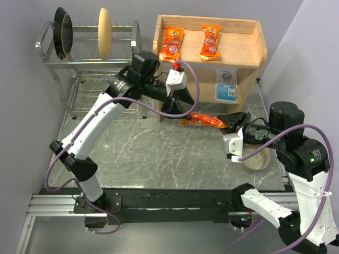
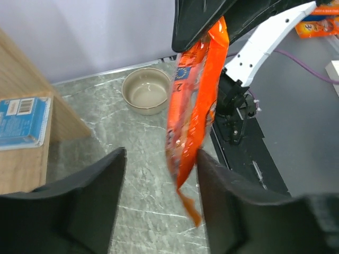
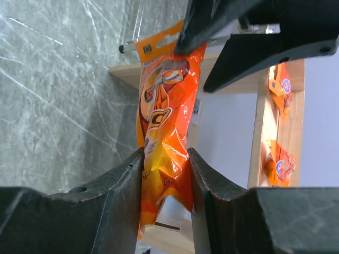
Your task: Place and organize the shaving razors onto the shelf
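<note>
The wooden shelf point(image 1: 233, 26) stands at the back right. Two orange razor packets point(image 1: 172, 45) point(image 1: 210, 43) lie on its top tier. One blue blister card point(image 1: 226, 87) lies on the lower tier, also showing in the left wrist view point(image 2: 21, 121). The other blue card is out of view. My right gripper point(image 1: 233, 123) point(image 3: 164, 159) is shut on the third orange packet point(image 1: 206, 120) point(image 3: 161, 121), held above the table in front of the shelf. My left gripper point(image 1: 183, 111) point(image 2: 161, 159) is open, its jaws either side of the packet's point(image 2: 196, 106) free end.
A beige bowl point(image 1: 257, 159) point(image 2: 145, 91) sits on the table under my right arm. A chrome dish rack point(image 1: 90, 53) at the back left holds a black pan point(image 1: 63, 33) and a beige plate point(image 1: 104, 33). The shelf's open front stands just behind the grippers.
</note>
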Robot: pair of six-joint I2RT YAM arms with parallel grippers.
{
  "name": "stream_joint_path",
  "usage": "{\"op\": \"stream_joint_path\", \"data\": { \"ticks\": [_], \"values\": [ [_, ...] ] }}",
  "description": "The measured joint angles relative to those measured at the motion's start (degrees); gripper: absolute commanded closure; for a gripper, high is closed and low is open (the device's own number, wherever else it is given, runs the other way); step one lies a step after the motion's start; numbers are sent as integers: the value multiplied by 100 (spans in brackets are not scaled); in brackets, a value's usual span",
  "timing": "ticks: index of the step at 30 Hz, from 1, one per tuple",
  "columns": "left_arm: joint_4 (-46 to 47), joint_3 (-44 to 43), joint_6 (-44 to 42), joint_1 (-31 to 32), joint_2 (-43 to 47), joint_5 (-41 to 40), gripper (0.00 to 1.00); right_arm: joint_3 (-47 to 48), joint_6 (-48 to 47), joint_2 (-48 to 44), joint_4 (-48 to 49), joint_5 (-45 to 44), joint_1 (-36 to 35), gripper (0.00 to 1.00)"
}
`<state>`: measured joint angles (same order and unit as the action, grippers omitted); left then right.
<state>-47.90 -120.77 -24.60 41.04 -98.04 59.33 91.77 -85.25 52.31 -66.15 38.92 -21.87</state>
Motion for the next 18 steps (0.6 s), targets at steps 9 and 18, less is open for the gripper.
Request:
{"op": "stream_joint_path", "data": {
  "ticks": [9, 18],
  "values": [
    [44, 101, 188, 42, -221, 66, 99, -315, 7, 55, 400, -337, -216, 25],
    [1499, 1696, 1259, -59, 695, -332, 99, -951, 2743, -127, 2741, -925, -195, 8]
  ]
}}
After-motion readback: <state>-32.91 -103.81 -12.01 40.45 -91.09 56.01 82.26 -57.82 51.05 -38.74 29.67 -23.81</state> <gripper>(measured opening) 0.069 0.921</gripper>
